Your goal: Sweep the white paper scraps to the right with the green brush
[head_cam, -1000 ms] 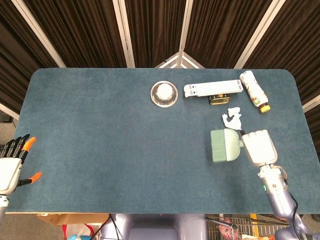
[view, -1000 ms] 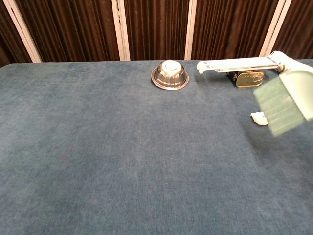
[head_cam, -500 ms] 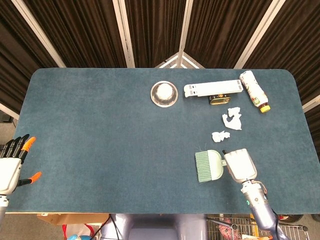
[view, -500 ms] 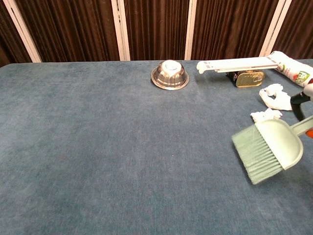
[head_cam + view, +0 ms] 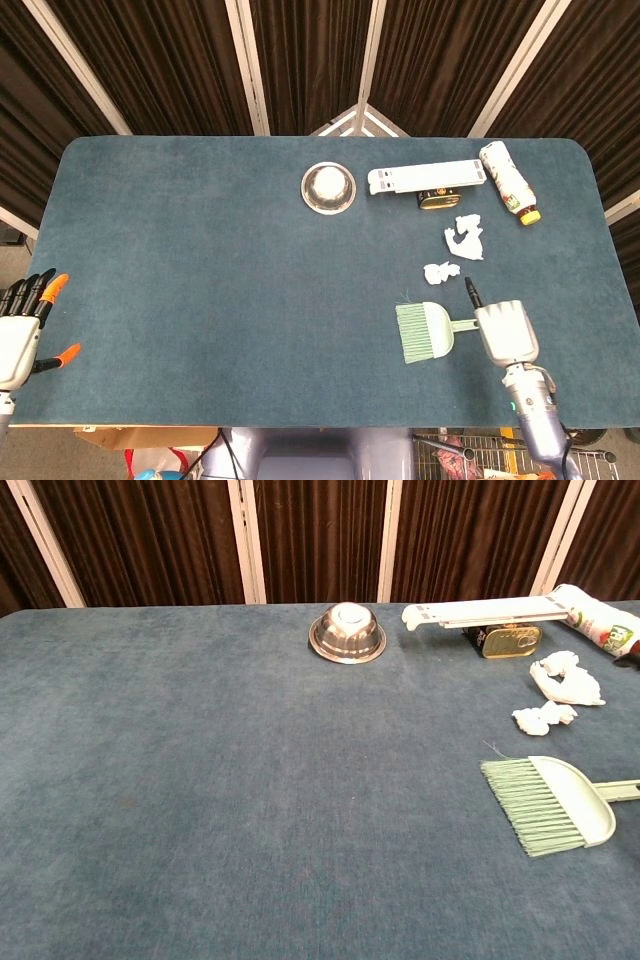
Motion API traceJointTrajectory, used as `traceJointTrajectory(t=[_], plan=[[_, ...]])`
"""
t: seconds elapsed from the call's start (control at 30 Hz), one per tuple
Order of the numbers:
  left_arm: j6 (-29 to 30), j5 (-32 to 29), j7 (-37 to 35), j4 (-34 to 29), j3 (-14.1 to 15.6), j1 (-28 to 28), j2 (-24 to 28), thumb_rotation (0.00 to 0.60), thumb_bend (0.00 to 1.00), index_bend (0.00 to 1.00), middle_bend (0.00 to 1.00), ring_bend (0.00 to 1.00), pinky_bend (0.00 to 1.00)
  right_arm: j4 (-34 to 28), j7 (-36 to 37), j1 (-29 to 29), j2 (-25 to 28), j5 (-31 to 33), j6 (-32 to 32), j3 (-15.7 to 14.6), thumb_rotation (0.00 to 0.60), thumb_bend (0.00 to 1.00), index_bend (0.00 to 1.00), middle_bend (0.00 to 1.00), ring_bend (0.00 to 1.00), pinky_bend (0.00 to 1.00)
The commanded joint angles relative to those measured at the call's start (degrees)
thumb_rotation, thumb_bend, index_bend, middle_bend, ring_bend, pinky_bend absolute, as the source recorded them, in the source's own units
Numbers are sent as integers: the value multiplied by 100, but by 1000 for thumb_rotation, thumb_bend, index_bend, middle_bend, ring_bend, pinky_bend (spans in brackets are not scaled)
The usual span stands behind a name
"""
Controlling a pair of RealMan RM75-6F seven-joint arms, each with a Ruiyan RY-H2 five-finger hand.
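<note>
Green brush [image 5: 424, 331]: lies flat near the table's [image 5: 200, 260] front right, bristles pointing left. Light, stiff plastic, I judge; best taken by its handle. My right hand [image 5: 506, 331] meets that handle; grip indiscernible. Paper scraps [image 5: 441, 272]: feather-light, just beyond the brush

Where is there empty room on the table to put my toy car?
The whole stretch left of the metal bowl is bare. It gets crowded on the right, around the paper scraps, green brush, bottle and white stand.
</note>
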Motion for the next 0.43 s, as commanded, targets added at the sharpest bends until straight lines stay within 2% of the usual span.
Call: traceJointTrajectory(t=[0.03,0.13,0.2,0.3,0.43], plan=[[55,37,29,22,1,17,2,600,0,0,0,0,0,35,399,-214,241,-273,271,-60,600,327,0,377,333,290],[107,86,83,70,10,32,1,600,0,0,0,0,0,6,1217,-506,482,-573,595,-120,600,328,0,156,76,65],[129,95,103,91,11,42,-1,600,0,0,0,0,0,-15,1880,-693,629,-777,782,-155,600,328,0,66,12,14],[194,119,201,140,5,62,-6,600,0,0,0,0,0,7,2846,-983,849,-1045,1106,-193,600,327,0,1,0,0],[319,161,506,289,-38,72,-86,600,0,0,0,0,0,231,3869,-1285,1017,-1433,1476,-251,600,326,0,0,0,0]])
